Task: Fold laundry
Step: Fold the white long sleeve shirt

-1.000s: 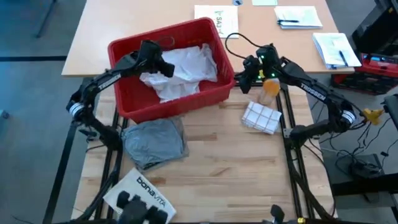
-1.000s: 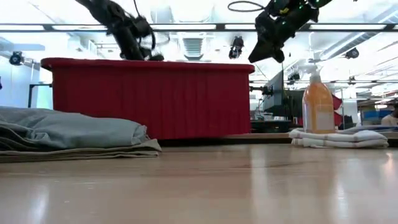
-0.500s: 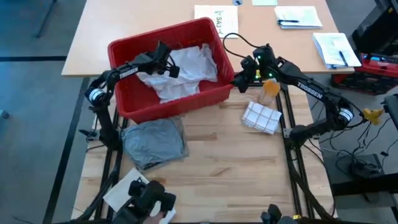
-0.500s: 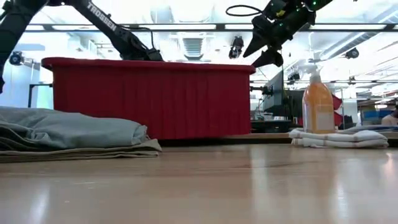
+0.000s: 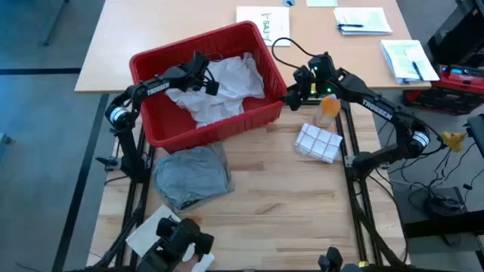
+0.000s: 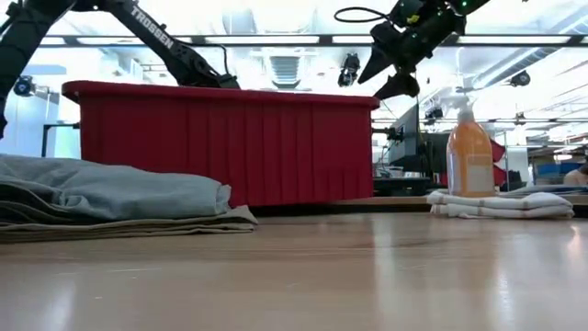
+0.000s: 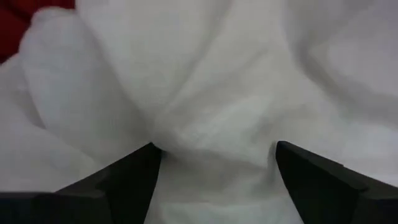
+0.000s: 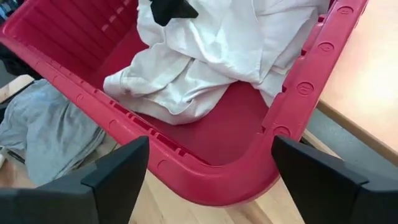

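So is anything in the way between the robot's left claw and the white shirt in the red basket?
Nothing visible is. The left gripper is inside the red basket, open, its fingers right over the white shirt.

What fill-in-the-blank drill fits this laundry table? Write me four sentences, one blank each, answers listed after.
1. The white shirt lies crumpled inside the ____ basket.
2. The left gripper hangs with open fingers just above the ____ shirt.
3. The folded grey T-shirt lies on the table, ____ the basket.
4. The right gripper hovers open beside the basket, near the ____ bottle.

Missing words: red; white; outside; orange
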Action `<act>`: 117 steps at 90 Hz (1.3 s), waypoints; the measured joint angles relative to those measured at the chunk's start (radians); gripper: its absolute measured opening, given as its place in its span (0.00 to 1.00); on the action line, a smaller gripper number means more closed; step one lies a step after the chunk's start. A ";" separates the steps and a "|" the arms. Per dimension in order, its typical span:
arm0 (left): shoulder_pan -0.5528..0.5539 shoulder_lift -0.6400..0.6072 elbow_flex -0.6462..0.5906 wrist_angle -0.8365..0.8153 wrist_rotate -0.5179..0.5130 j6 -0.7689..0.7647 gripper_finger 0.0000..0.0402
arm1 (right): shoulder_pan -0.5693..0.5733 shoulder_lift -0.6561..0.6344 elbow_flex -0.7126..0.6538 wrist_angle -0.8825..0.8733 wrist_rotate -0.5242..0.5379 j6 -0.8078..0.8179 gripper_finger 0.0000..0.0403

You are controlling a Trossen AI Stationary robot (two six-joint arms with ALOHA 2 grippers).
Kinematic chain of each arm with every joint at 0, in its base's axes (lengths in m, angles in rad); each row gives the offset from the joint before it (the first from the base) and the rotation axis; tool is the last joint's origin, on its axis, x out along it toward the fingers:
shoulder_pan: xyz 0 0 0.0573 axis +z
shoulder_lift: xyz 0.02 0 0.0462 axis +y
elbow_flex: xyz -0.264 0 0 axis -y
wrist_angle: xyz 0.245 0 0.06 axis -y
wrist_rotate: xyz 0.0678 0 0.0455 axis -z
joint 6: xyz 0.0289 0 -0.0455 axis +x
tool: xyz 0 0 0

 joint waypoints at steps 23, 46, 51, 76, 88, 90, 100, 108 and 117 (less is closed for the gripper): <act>0.000 0.000 0.000 0.000 -0.002 0.037 0.71 | -0.001 0.002 0.000 0.042 0.006 0.001 0.78; 0.001 0.000 -0.001 -0.001 -0.031 0.050 0.60 | 0.000 0.002 0.001 0.048 0.000 0.001 0.81; 0.002 0.000 -0.001 -0.004 -0.051 0.052 0.55 | 0.000 0.002 0.001 0.049 -0.001 0.001 0.82; 0.027 0.000 -0.005 -0.014 -0.052 0.052 0.15 | 0.000 0.001 0.002 0.054 -0.002 0.000 0.83; 0.034 -0.003 -0.004 -0.021 -0.051 0.051 0.02 | 0.000 0.001 0.002 0.055 -0.002 0.000 0.83; 0.034 -0.004 0.001 -0.034 -0.051 0.051 0.01 | 0.000 0.001 0.002 0.055 -0.002 0.000 0.83; 0.033 -0.027 0.052 -0.101 -0.051 0.064 0.00 | 0.000 0.000 0.003 0.055 -0.002 0.000 0.83; 0.023 -0.052 0.114 -0.164 -0.052 0.078 0.00 | 0.000 0.000 0.003 0.055 -0.002 0.000 0.82; 0.011 -0.089 0.200 -0.225 -0.039 0.078 0.00 | 0.000 0.000 0.003 0.055 -0.002 0.000 0.81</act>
